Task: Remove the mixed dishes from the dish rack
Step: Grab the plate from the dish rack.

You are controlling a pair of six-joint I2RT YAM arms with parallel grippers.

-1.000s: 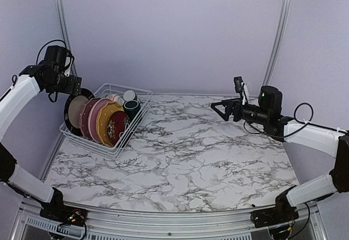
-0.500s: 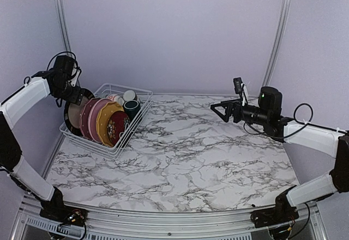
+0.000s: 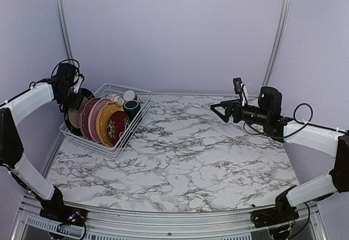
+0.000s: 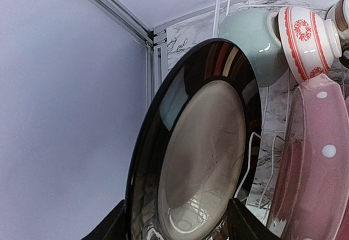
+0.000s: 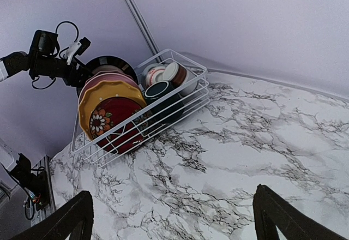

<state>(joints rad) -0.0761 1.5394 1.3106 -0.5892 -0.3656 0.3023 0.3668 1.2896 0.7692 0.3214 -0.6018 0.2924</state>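
The white wire dish rack (image 3: 140,93) stands at the far left of the marble table. Upright in it are a black plate (image 3: 71,111), a pink dotted plate (image 3: 88,117), an orange-yellow plate (image 3: 106,121) and a dark red floral plate (image 3: 118,124). Behind them are a dark teal mug (image 3: 131,107) and pale cups (image 3: 128,95). My left gripper (image 3: 73,94) is open at the black plate's top rim. In the left wrist view the black plate (image 4: 202,158) sits between its spread fingers (image 4: 109,226). My right gripper (image 3: 219,109) is open and empty, in the air at the right.
A pale green bowl (image 4: 248,41) and a red-patterned cup (image 4: 305,35) lie behind the black plate, with the pink plate (image 4: 322,174) close beside it. The wall and a metal corner post (image 3: 61,22) are right behind the rack. Bare marble table (image 3: 196,158) spreads right of the rack.
My left gripper has come down and to the right, onto the black plate's top rim. The right arm has not moved.
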